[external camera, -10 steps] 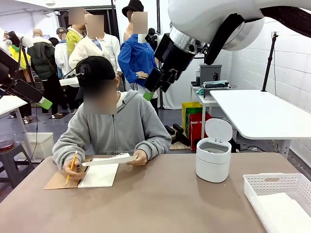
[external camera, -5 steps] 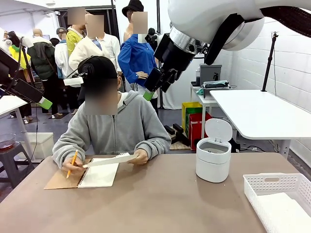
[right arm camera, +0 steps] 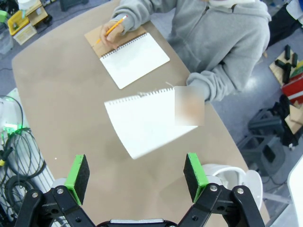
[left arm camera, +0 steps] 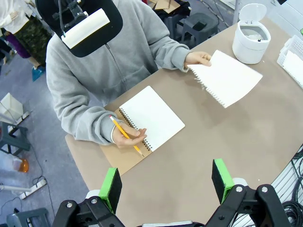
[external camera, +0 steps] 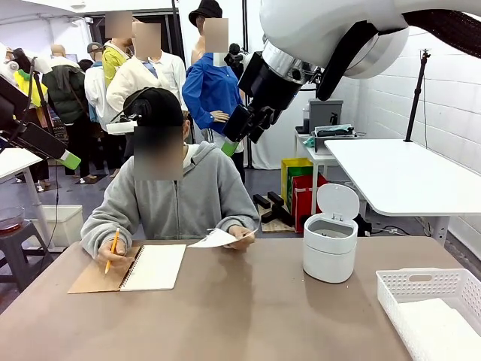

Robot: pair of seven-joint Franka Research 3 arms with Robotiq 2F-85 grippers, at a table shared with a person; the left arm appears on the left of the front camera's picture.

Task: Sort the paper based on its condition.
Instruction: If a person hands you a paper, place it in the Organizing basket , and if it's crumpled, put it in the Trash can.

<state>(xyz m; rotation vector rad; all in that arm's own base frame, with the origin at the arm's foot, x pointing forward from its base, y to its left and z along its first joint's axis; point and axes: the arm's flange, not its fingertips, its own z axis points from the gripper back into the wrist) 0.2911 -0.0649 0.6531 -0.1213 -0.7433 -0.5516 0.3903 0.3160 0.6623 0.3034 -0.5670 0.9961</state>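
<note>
Hovering wide apart and empty, left claw [left arm camera: 165,171], right claw [right arm camera: 136,166], person's hand [left arm camera: 198,58] holding paper sheet [left arm camera: 228,78]

Smooth white paper sheet [left arm camera: 227,78], torn spiral edge, held aloft, slightly tilted

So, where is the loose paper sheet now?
In the front view the sheet is held in the person's hand above the table, between the notebook and the white bin.
</note>
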